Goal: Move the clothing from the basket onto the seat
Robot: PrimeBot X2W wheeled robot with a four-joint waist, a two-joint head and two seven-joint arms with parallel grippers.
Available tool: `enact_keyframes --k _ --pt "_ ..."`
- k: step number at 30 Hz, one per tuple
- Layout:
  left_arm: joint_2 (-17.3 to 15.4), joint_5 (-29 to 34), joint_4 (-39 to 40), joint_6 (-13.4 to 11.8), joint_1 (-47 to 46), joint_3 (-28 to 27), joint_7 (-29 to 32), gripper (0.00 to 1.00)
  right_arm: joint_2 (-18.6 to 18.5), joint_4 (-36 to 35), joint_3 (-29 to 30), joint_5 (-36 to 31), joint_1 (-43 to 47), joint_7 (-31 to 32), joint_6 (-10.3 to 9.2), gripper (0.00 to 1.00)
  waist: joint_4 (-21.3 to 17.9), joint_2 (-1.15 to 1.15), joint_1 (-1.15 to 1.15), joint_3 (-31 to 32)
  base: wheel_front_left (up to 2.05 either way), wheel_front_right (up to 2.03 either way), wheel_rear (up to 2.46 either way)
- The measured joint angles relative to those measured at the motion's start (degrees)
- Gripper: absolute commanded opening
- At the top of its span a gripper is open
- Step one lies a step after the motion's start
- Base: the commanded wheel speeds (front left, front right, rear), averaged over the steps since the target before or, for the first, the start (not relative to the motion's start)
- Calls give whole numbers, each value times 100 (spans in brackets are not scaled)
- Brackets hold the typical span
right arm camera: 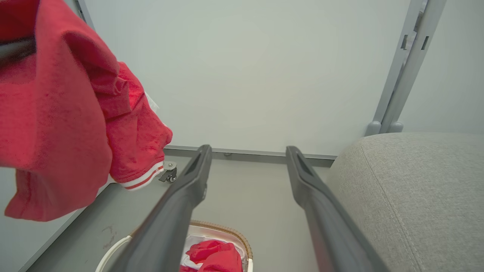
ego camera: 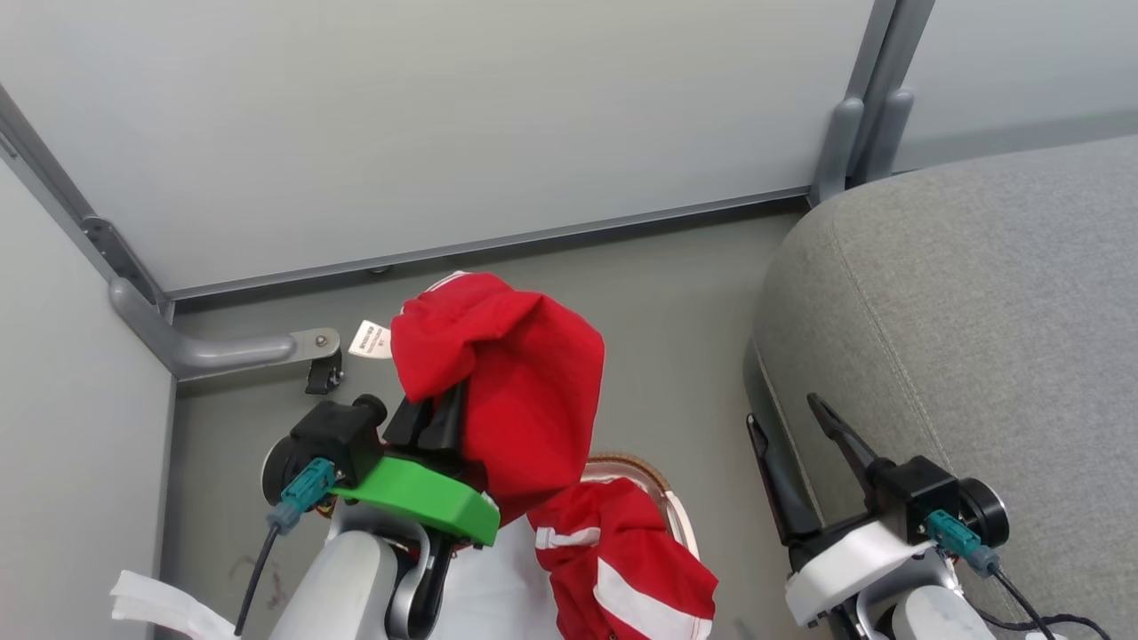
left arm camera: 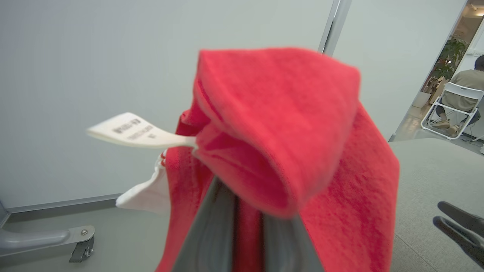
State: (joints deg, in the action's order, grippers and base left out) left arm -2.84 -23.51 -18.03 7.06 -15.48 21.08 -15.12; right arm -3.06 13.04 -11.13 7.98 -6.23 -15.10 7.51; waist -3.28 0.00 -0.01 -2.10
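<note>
The clothing (ego camera: 524, 391), bright red, hangs lifted over my left gripper (ego camera: 440, 413), which is shut on it; a white label (ego camera: 371, 340) sticks out to its left. In the left wrist view the clothing (left arm camera: 287, 124) covers the fingers (left arm camera: 211, 234). More red cloth with white stripes (ego camera: 622, 569) lies over the basket (ego camera: 636, 464); I cannot tell whether it joins the raised part. The grey seat (ego camera: 978, 311) is at the right. My right gripper (ego camera: 782, 411) stands open and empty beside the seat's edge, with the basket (right arm camera: 227, 228) to the left of its fingers (right arm camera: 200, 170).
Pale partition walls with grey metal frames close the back and left. A frame foot with a caster (ego camera: 322, 373) stands on the grey floor at the left. White cloth (ego camera: 151, 604) lies at the lower left. A person (left arm camera: 467, 83) sits on a folding chair far off.
</note>
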Motion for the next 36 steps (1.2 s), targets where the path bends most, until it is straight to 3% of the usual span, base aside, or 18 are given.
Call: enact_keyframes --k 8,20,27,36 --pt "0 -68 282 -9 -15 96 0 0 -70 162 -500 60 169 0 0 100 142 0 0 229 0 0 0" --pt "0 -171 304 -84 -30 320 0 0 -167 180 -2205 1099 -308 0 1 100 331 0 0 199 0 0 0" --pt "1 -212 290 -102 -104 532 0 0 -73 382 -2492 1522 -745 0 1 100 499 0 0 130 0 0 0" --pt "0 -383 318 -136 -199 932 -1 0 3 907 -2599 1452 -1083 1 0 100 764 0 0 72 0 0 0"
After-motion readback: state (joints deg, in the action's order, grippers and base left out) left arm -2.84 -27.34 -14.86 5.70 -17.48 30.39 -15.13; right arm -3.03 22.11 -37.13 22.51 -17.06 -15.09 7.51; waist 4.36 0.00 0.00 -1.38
